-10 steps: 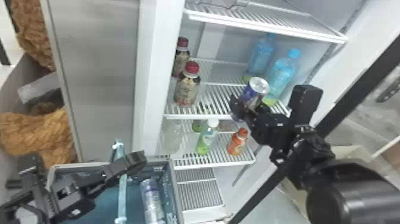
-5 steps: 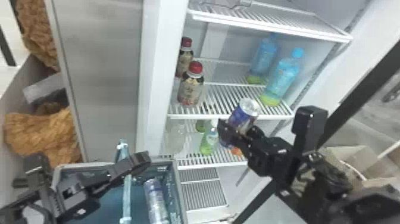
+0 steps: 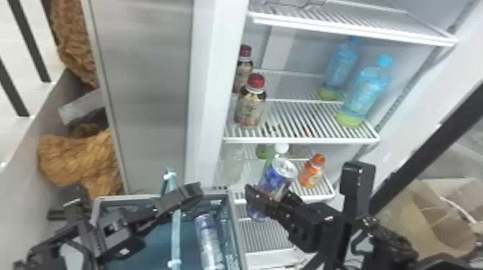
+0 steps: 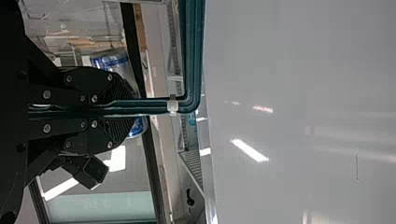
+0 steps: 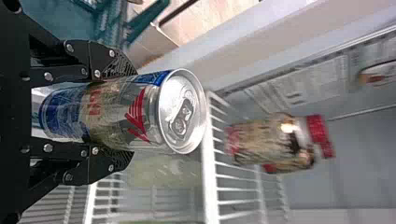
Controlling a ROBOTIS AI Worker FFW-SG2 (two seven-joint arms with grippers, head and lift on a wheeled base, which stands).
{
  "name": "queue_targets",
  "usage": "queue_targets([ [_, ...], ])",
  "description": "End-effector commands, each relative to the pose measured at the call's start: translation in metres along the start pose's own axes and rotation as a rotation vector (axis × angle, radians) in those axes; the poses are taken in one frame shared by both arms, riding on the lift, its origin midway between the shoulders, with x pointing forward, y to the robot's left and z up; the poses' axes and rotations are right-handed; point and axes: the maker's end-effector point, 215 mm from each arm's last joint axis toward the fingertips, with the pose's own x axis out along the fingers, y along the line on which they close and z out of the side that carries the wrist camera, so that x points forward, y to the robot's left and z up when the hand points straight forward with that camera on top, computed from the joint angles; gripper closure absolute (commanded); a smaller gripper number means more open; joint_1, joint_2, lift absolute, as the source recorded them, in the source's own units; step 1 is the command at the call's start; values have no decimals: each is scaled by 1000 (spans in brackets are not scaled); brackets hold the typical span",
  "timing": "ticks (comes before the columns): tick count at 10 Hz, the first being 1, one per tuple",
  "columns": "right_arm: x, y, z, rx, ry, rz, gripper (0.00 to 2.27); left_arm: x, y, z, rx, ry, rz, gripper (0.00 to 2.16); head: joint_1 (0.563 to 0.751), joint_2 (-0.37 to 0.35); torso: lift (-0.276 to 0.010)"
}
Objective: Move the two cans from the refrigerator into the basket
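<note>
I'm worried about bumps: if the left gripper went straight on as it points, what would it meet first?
Past the teal basket handle between its fingers, the left gripper would likely meet the smooth grey panel ahead in the left wrist view, though depth there is unclear.

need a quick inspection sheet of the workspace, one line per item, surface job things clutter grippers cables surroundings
surface: white wire fridge shelves, no spill seen
job's things: one can lies in the basket; the other can is held tilted outside it
clutter: on the shelves, two red-capped bottles, two blue bottles, an orange bottle
grippers: left gripper shut on the basket's handle; right gripper shut around the second can
cables: thin dark loops by the right wrist, probably cabling
surroundings: open cardboard box at right, shaggy brown material at left
</note>
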Motion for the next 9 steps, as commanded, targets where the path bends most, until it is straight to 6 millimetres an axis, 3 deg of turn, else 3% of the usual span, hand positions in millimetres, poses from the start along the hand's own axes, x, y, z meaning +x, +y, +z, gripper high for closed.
queue_targets([
  [1, 10, 18, -22, 46, 47, 60, 1276, -1, 0, 0, -1, -2, 0, 1191, 695, -234, -31],
  [3, 21, 47, -38, 93, 78, 152, 1276, -1, 1, -1, -3, -2, 1, 1191, 695, -201, -31],
  [7, 29, 73, -86, 134, 233, 253, 1274, -2, 2, -1, -4, -4, 3, 1191, 695, -130, -31],
  [8, 34, 74, -97, 154, 266, 279, 1197, -1, 2, -2, -5, -2, 2, 1191, 695, -122, -31],
  [9, 37, 74, -102, 158, 278, 286, 981, -1, 1, -2, -6, -3, -1, 1191, 695, -112, -31],
])
